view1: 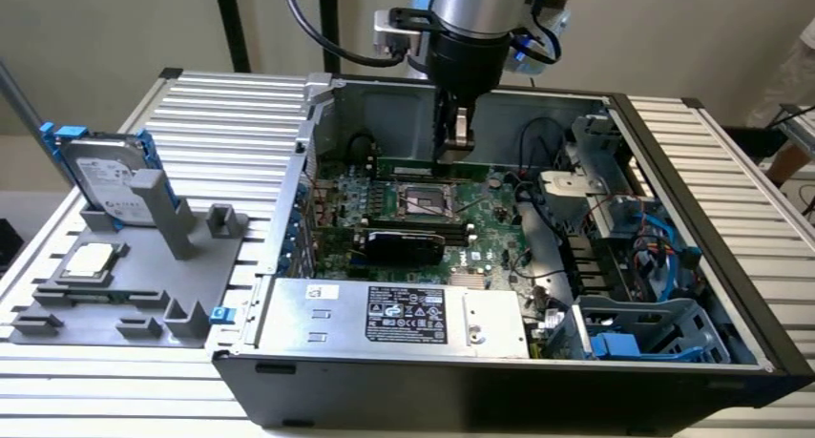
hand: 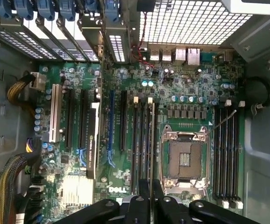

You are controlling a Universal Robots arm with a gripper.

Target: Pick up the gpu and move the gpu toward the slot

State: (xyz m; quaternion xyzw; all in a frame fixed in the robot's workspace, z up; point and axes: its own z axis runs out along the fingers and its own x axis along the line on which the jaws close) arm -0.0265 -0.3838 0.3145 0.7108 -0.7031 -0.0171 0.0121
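Inside the open computer case (view1: pixel 713 295), the gpu (view1: pixel 401 239) stands on its long edge across the motherboard (view1: pixel 491 223), black shroud facing the power supply (view1: pixel 395 314). The wrist view sees it edge-on as a dark strip with a pale label (hand: pixel 92 140). It seems to be seated in a connector, which would explain why it stays upright with nothing gripping it. The slot (hand: pixel 110 123), a black memory slot by the CPU socket, runs parallel to the card, with a band of board between them.

The hand (view1: pixel 456 150) is well apart from the card. It hangs straight down from the arm over the memory slots between the CPU socket (view1: pixel 430 201) and the card, holding a long green strip (view1: pixel 433 166). In the wrist view the hand (hand: pixel 151 203) lines up with the black memory slots (hand: pixel 142 144) rather than with the gpu. It is closed, clamped on something thin. By this placement, the pick-up of the strip looks done.

Outside the case, on the ribbed surface (view1: pixel 191 104), a grey fixture (view1: pixel 114 285) props a hard drive (view1: pixel 109 176) upright and carries a small CPU chip (view1: pixel 92 259) lying flat.
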